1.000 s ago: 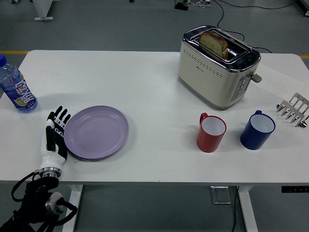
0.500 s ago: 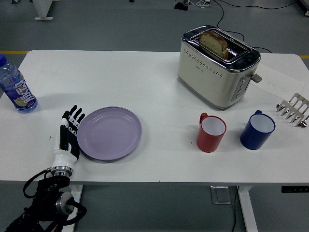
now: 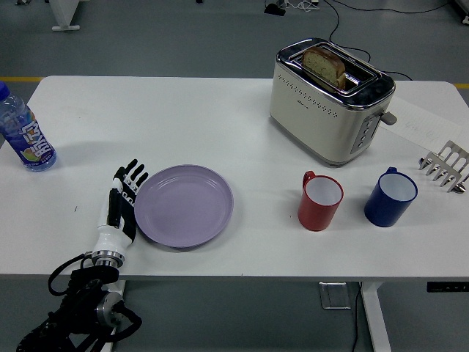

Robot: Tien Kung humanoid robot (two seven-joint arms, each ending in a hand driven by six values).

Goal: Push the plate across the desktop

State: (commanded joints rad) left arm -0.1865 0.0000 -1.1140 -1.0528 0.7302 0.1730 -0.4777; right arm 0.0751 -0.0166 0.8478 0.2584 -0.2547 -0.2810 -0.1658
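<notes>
Now my left hand (image 3: 123, 203), fingers open and spread, presses the lilac plate's (image 3: 184, 205) left rim; pushing farther risks knocking the red mug (image 3: 320, 201) beyond the plate.

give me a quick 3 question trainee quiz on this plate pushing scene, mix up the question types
1. True or false: the left robot hand lies flat with its fingers against the left rim of the purple plate.
2. Multiple choice: what sits in the toaster? A) nothing B) a slice of bread C) a fork
3. Fill in: the mug nearest the plate is the ___ mug, with the blue mug to its right.

Key: 1 true; 2 B; 3 red
</notes>
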